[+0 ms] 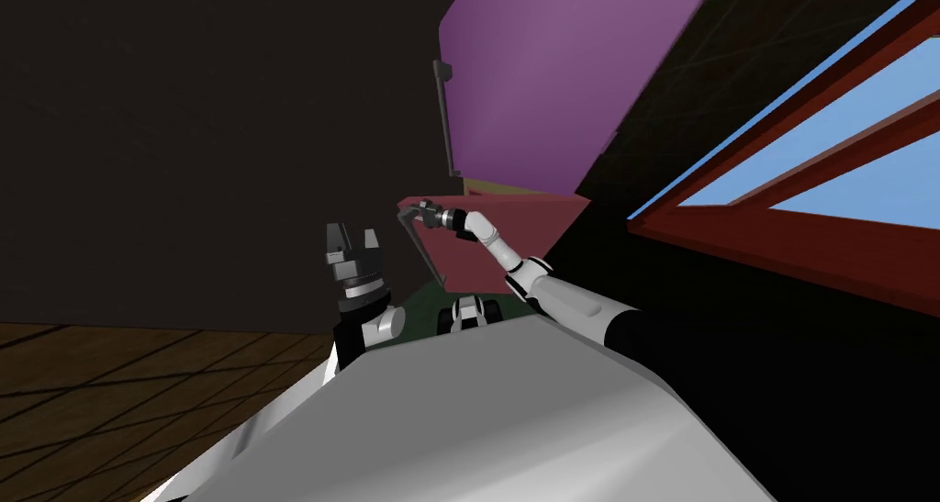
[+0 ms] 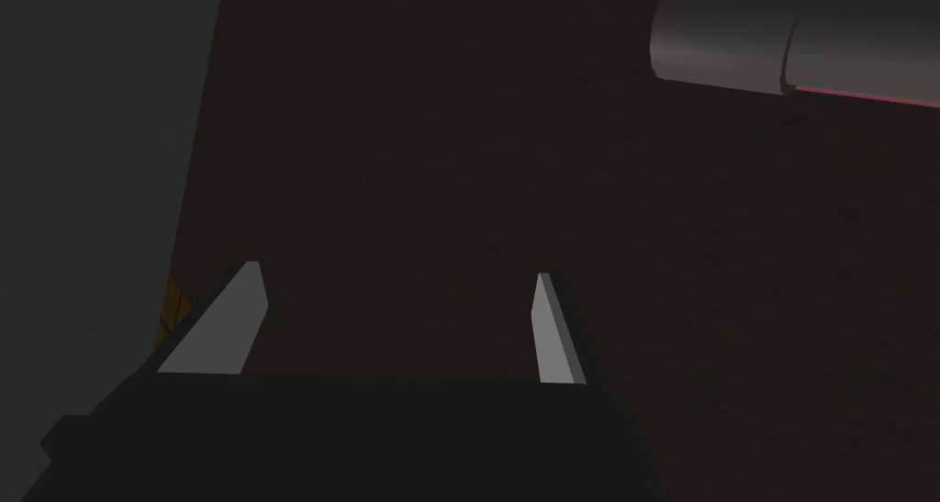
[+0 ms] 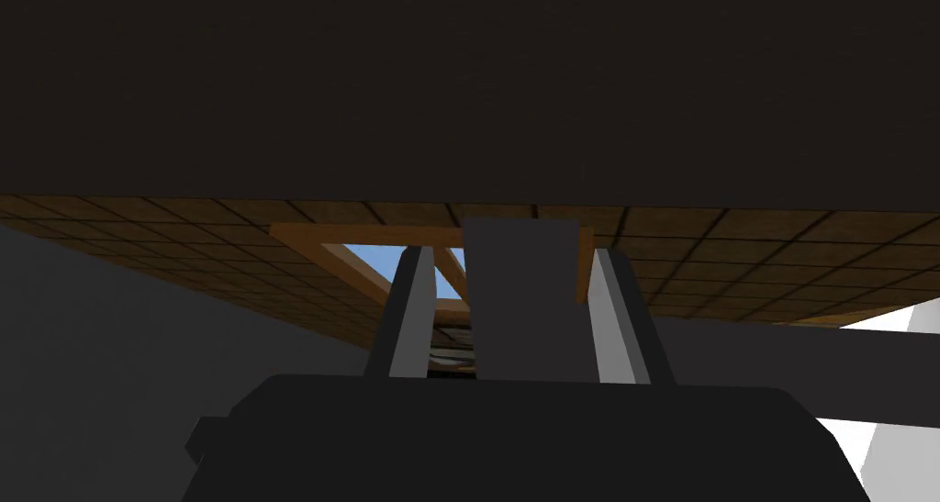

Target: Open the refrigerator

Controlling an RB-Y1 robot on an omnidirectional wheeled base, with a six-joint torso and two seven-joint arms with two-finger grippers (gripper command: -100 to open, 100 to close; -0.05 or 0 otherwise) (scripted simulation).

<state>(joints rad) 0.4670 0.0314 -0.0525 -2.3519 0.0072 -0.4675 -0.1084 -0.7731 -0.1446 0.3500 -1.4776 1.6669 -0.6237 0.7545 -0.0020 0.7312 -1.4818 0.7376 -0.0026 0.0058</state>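
Wood-plank floor (image 1: 110, 377), matt purple door (image 1: 551, 74), matt red door (image 1: 542, 221), matt grey handle (image 3: 523, 295)

My right arm (image 1: 569, 299) reaches forward and across my front, the forearm stretched out and the wrist bent, with the right gripper (image 1: 420, 212) well ahead of me. Its fingers (image 3: 411, 313) stand close together on both sides of a dark grey bar (image 3: 523, 295) (the wrist camera shows it squarely between them). My left arm (image 1: 367, 327) is tucked in close, forearm upright. The left gripper (image 1: 353, 238) points up, blades spread wide apart.
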